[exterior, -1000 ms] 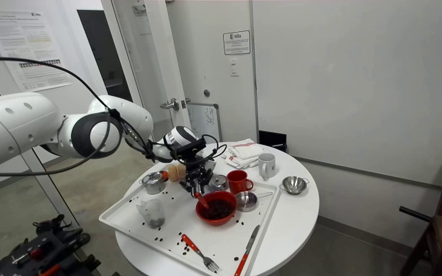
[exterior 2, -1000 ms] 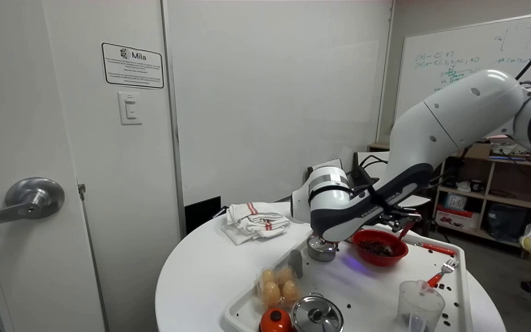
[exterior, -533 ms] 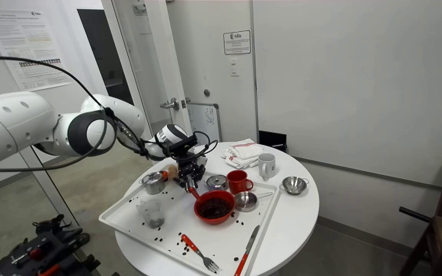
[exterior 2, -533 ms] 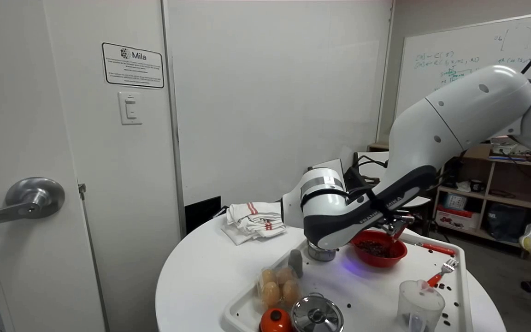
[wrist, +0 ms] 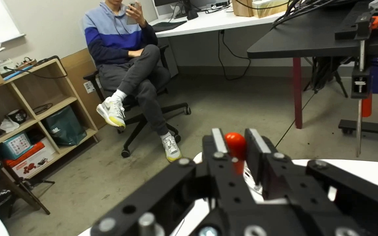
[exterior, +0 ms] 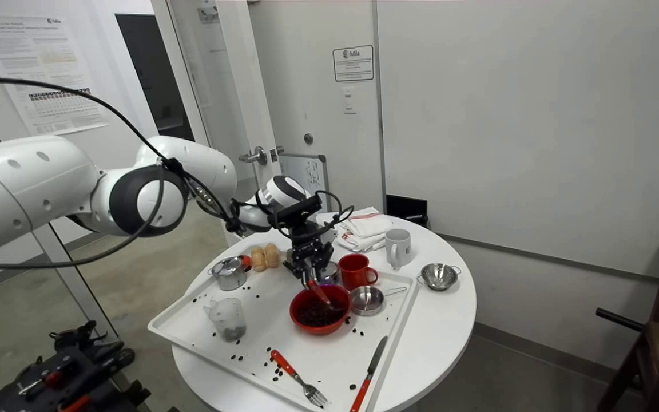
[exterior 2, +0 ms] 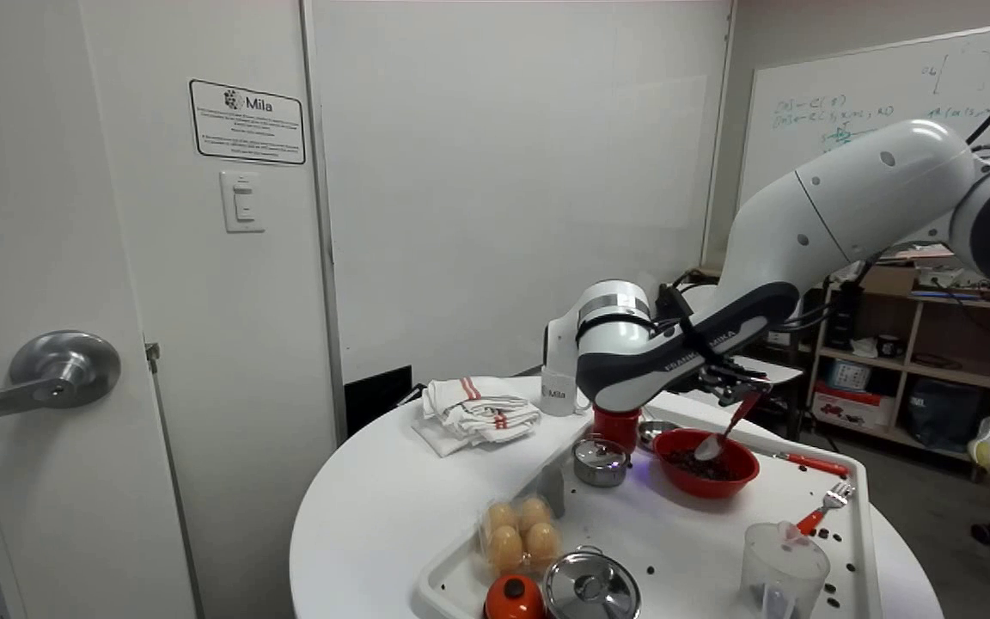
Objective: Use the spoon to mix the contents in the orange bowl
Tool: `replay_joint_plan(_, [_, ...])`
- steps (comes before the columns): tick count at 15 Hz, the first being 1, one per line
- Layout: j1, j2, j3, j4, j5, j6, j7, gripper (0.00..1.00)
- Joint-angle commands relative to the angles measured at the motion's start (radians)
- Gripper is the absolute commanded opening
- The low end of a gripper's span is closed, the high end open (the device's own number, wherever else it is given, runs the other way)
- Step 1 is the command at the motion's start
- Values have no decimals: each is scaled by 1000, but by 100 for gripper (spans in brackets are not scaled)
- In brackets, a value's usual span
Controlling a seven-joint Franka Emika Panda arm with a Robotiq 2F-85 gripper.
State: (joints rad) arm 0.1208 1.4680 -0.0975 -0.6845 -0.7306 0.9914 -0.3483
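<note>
gripper: clamped on handle of spoon
spoon: tilted, head down inside orange bowl
orange bowl: on white tray, dark bits inside

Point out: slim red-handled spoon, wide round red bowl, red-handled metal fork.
Slim red-handled spoon [exterior 2: 734, 419], in an exterior view: red handle.
Wide round red bowl [exterior 2: 714, 488], in an exterior view: outer wall.
Red-handled metal fork [exterior: 288, 366], in an exterior view: red handle.

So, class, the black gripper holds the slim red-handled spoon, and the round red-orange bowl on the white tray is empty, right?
No: the round red-orange bowl on the white tray isn't empty; it holds small dark pieces, as both exterior views show. The black gripper holds the slim red-handled spoon.
</note>
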Motion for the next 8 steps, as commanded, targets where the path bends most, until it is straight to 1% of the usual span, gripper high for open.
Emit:
replay_joint_plan(1, [-55, -1, -13, 36, 37, 4, -19, 8])
replay_joint_plan(5, [-85, -2, -14, 35, 66, 15, -8, 9])
replay_joint_plan(8, [-74, -2, -13, 37, 78, 29, -6, 9])
